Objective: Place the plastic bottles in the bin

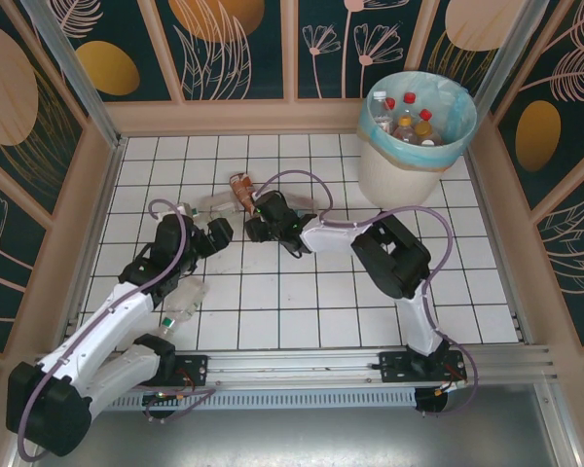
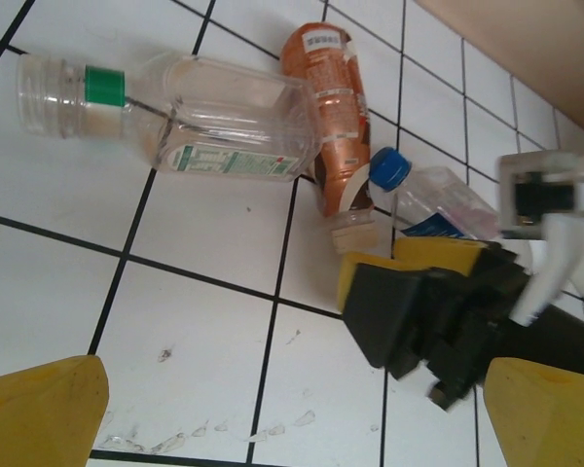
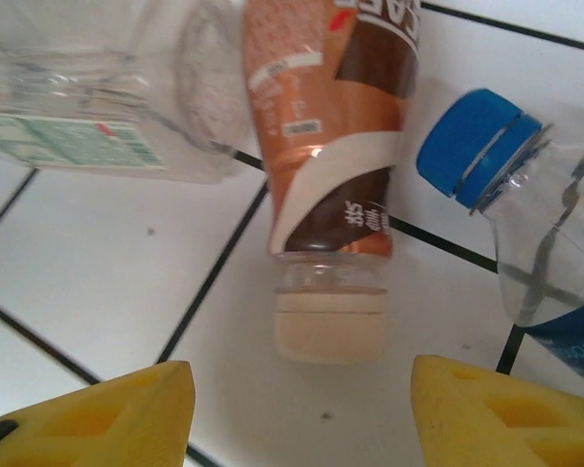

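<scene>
While several bottles lie outside the bin, the job stands partly done, by my reckoning more than half.

Overhead view:
- Bin (image 1: 370, 170): upright, well away beyond the right gripper (image 1: 257, 226) and off to its right. It holds a cluster of bottles (image 1: 409, 119), standing or leaning, with red caps and one white showing; I cannot make out an exact count.
- Left gripper (image 1: 214, 234): near the right one, the two tips pointing at each other.
- Spare clear bottle (image 1: 183, 309): on the tiles (image 1: 302, 302) behind the left gripper, beside that arm.

Left wrist view:
- Left gripper (image 2: 292, 418): jaws spread wide, nothing between them.
- Clear bottle (image 2: 204, 122): ahead of it, lying on its side, capless, with a green neck ring.
- Brown bottle (image 2: 329, 107): ahead, touching the clear one.
- Blue-capped bottle (image 2: 438, 199): ahead and to the right, partly under the right gripper (image 2: 370, 282).

Right wrist view:
- Right gripper (image 3: 302, 423): jaws apart, empty.
- Brown bottle (image 3: 331, 136): its cream cap lies just ahead of the gap, not yet between the fingers.
- Blue-capped bottle (image 3: 535, 224): just beside it, right of the gap.
- Clear bottle (image 3: 97, 107): ahead and left.

Left to do: at least these four.
</scene>
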You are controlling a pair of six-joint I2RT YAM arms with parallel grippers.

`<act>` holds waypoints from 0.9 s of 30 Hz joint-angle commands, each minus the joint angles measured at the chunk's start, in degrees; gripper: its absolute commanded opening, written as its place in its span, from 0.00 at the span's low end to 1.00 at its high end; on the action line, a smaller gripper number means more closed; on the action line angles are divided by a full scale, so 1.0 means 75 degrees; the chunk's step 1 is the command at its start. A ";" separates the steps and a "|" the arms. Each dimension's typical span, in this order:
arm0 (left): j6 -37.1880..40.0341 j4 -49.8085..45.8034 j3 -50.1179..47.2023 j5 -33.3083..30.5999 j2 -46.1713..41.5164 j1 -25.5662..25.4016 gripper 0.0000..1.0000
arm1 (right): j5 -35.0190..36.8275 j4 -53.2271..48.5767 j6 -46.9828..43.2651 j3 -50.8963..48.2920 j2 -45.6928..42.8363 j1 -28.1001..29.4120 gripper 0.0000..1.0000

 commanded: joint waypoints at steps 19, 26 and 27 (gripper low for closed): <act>0.0064 -0.0051 -0.0087 -0.0271 -0.0788 0.0060 0.98 | 0.0628 -0.0761 -0.0120 0.0871 0.0599 -0.0142 0.29; 0.0310 -0.0201 0.0276 -0.0420 -0.0755 0.0055 0.99 | 0.0394 -0.0670 -0.0092 0.0025 -0.0355 0.0054 0.16; 0.0372 -0.0215 0.0334 -0.0435 -0.0739 0.0056 0.98 | 0.0433 -0.0701 -0.0013 -0.0132 -0.0517 0.0089 0.15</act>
